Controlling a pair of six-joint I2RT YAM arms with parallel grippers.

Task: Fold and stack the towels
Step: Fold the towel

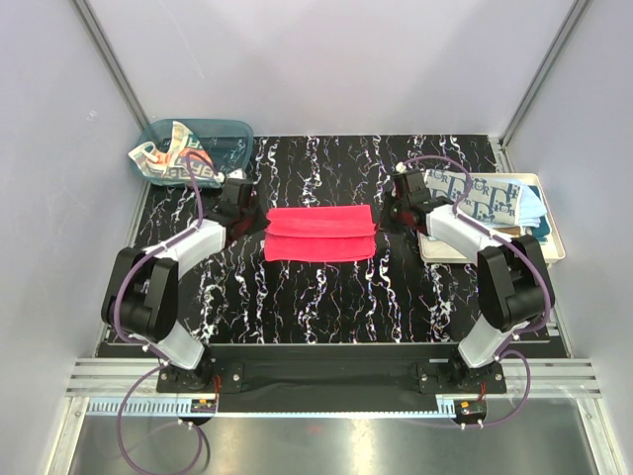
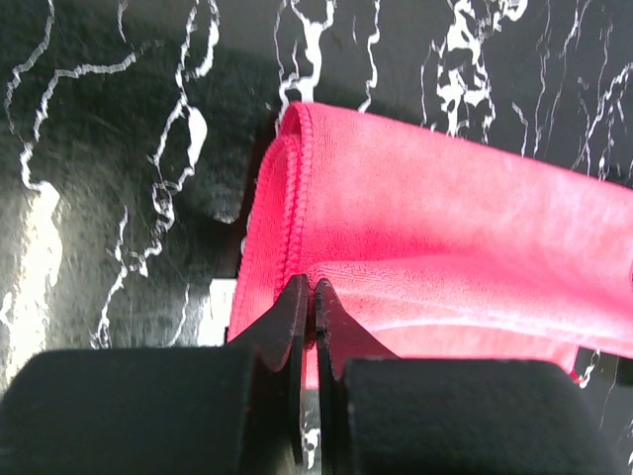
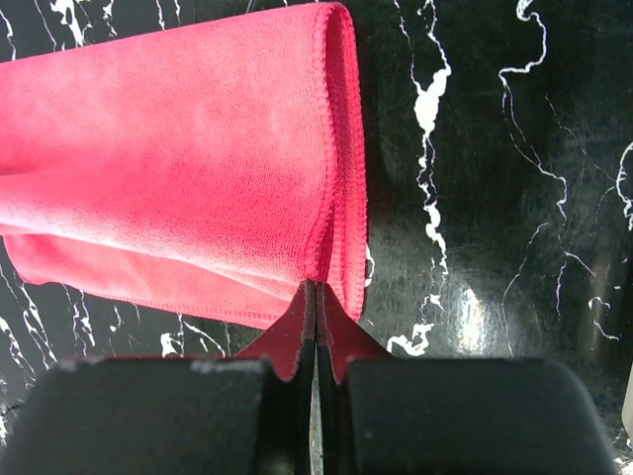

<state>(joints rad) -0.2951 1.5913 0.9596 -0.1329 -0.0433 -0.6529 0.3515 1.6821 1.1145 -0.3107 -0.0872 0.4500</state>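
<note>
The plain red-pink cloth towel [image 1: 318, 234] lies folded at the centre of the black white-veined tabletop [image 1: 316, 317], between the two arms. Its long axis runs left to right. The left end effector [image 2: 312, 292] is closed on the towel's left short edge at the stitched hem. The right end effector [image 3: 316, 292] is closed on the right short edge. Each arm holds its own end, so neither is nearer. The current fold carries the held layer toward the front long edge, across this axis.

Farther right, a cream rectangular tray [image 1: 552, 237] carries a white cloth towel with dark blue print [image 1: 475, 193] and a light blue cloth towel [image 1: 532, 205]. At far left, a translucent teal plastic bin [image 1: 213, 127] holds a red and teal lettered cloth towel [image 1: 163, 156]. Its lettering is too small to read, and no brand is legible.
</note>
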